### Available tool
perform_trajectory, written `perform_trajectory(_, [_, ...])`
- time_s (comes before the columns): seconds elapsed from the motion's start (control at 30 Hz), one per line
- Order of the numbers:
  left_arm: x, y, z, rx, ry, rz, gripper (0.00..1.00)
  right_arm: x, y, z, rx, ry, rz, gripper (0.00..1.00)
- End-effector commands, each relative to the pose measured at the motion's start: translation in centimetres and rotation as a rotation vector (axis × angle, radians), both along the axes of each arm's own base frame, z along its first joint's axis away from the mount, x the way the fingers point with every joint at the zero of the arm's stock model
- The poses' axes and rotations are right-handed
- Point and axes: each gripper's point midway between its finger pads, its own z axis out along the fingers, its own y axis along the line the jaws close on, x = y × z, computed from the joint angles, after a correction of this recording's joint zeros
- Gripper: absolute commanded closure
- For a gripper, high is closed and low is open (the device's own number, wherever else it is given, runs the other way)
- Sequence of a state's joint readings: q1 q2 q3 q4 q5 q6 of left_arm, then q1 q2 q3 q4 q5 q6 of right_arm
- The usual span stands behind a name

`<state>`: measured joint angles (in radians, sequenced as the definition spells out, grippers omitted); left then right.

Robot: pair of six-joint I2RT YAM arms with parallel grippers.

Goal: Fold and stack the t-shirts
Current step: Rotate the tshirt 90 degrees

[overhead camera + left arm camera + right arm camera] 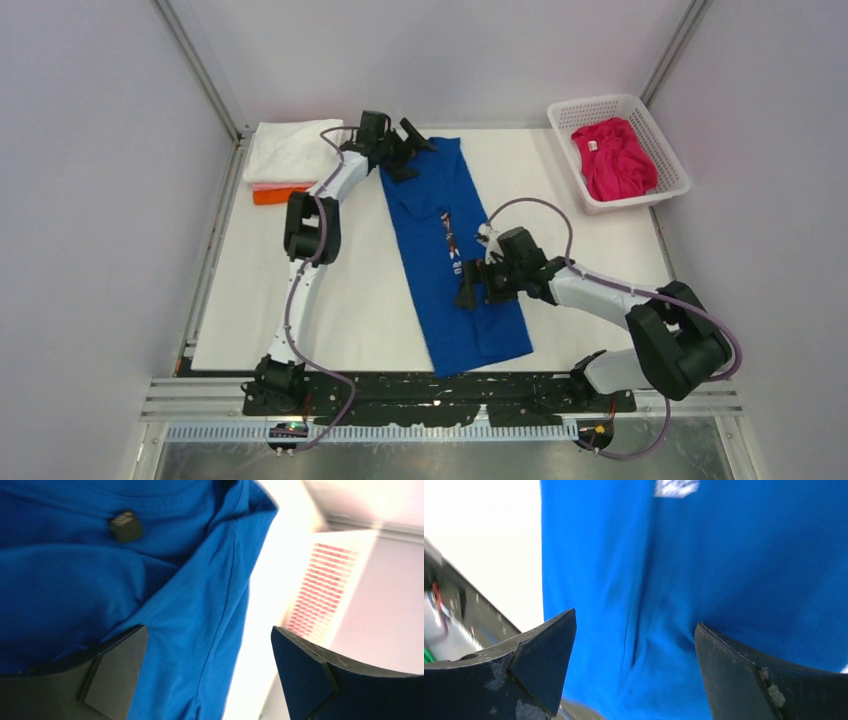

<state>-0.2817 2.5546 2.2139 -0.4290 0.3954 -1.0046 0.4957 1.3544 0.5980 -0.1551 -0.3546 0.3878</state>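
Note:
A royal blue t-shirt [450, 250] lies on the table as a long narrow strip with a small print at its middle. My left gripper [412, 152] hovers open over its far collar end; in the left wrist view the gripper [208, 630] spans the shirt's edge [175, 580], near a dark neck label [125, 526]. My right gripper [466, 285] is open over the strip's near half, with blue cloth [724, 555] between its spread fingers [635, 619] and nothing gripped. A magenta t-shirt [612, 160] lies crumpled in the basket. Folded white [290, 150] and orange [280, 195] t-shirts are stacked at the far left.
The white lattice basket [668, 165] stands at the far right corner. A thin pink layer [282, 186] lies between the white and orange shirts. Metal frame posts rise at both far corners, and the black base rail [440, 395] runs along the near edge.

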Motion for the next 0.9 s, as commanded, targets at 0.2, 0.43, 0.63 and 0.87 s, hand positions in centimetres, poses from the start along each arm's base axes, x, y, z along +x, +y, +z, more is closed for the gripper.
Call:
perform_trajectory(0.2, [3.9, -7.5, 1.1, -0.467, -0.089, -0.048, 0.01, -5.0, 11.4, 1.6, 0.174, 0.028, 0.443, 0.04])
perform_trajectory(0.43, [5.3, -3.3, 4.9, -0.216, -0.195, 0.063, 0.01, -3.1, 9.7, 4.2, 0.05, -0.083, 0.374, 0.05])
perform_trajectory(0.63, [5.2, -1.2, 13.8, -0.125, -0.362, 0.071, 0.01, -3.2, 7.4, 9.8, 0.009, -0.228, 0.323, 0.05])
perform_trajectory(0.87, [-3.5, 0.7, 23.2, 0.009, -0.468, -0.067, 0.01, -2.2, 3.0, 11.7, 0.058, -0.247, 0.042, 0.05])
